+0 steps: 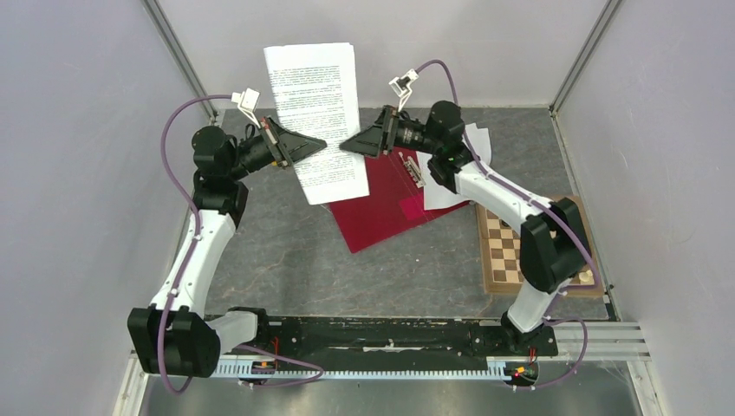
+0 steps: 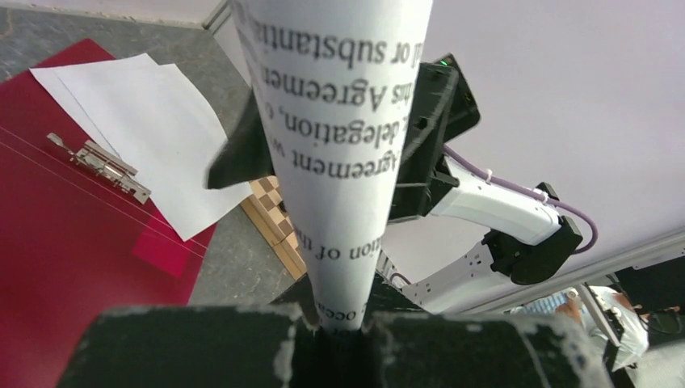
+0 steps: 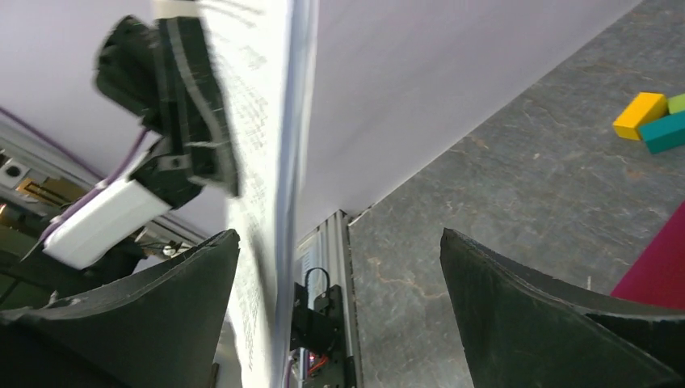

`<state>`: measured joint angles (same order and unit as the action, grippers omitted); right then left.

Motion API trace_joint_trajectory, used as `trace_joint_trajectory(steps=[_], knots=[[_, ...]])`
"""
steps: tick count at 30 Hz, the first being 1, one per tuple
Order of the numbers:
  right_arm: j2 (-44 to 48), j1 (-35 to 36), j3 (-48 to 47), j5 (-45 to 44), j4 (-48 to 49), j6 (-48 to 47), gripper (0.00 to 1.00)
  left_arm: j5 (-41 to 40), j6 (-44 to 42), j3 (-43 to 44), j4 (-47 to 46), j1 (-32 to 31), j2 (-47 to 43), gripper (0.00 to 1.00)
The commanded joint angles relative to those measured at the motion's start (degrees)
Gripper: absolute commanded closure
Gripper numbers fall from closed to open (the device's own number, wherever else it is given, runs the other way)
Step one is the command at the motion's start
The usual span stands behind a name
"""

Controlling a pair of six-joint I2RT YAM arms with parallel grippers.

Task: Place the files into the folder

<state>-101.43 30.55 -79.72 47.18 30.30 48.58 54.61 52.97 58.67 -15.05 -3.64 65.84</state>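
Clamped in the left gripper (image 2: pixel 338 343), one printed sheet of the files (image 1: pixel 312 95) stands upright in the air over the folder (image 1: pixel 381 217), which lies open on the table (image 1: pixel 277 251). Facing it, the right gripper (image 1: pixel 348 146) has its jaws wide, the sheet between them close to one finger; other white sheets (image 1: pixel 442 195) lie on the folder's right side.

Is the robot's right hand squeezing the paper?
No, the right gripper has its fingers spread wide apart, and the printed sheet hangs in the gap between them, unpinched.
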Motion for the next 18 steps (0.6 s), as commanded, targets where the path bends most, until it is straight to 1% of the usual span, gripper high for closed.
trace_joint_trajectory(steps=[1, 3, 6, 8, 12, 16, 18], knots=[[7.9, -1.9, 5.8, -0.1, 12.4, 5.8, 0.02, 2.8, 5.0, 1.2, -7.3, -0.7, 1.0, 0.98], [9.0, -2.6, 7.3, -0.2, 15.0, 7.8, 0.02, 3.3, 5.3, 1.3, -7.6, -1.0, 1.5, 0.98], [9.0, -2.7, 6.9, -0.1, 15.5, 8.7, 0.02, 3.8, 5.3, 1.4, -7.7, -2.1, 2.1, 0.98], [8.5, -2.8, 6.3, 0.1, 16.3, 9.6, 0.05, 4.0, 5.4, 1.4, -7.6, -2.8, 2.7, 0.98], [7.3, -2.8, 4.4, -0.6, 12.9, 7.4, 0.07, 4.2, 5.0, 0.8, -7.6, -4.3, 3.2, 0.98], [6.9, -2.8, 3.6, -1.3, 11.7, 6.7, 0.16, 4.1, 4.5, 0.5, -6.7, -5.0, 4.2, 0.98], [7.4, -2.7, 3.6, -2.3, 9.5, 5.1, 0.26, 4.1, 4.2, 0.3, -6.4, -5.2, 4.7, 0.98]])
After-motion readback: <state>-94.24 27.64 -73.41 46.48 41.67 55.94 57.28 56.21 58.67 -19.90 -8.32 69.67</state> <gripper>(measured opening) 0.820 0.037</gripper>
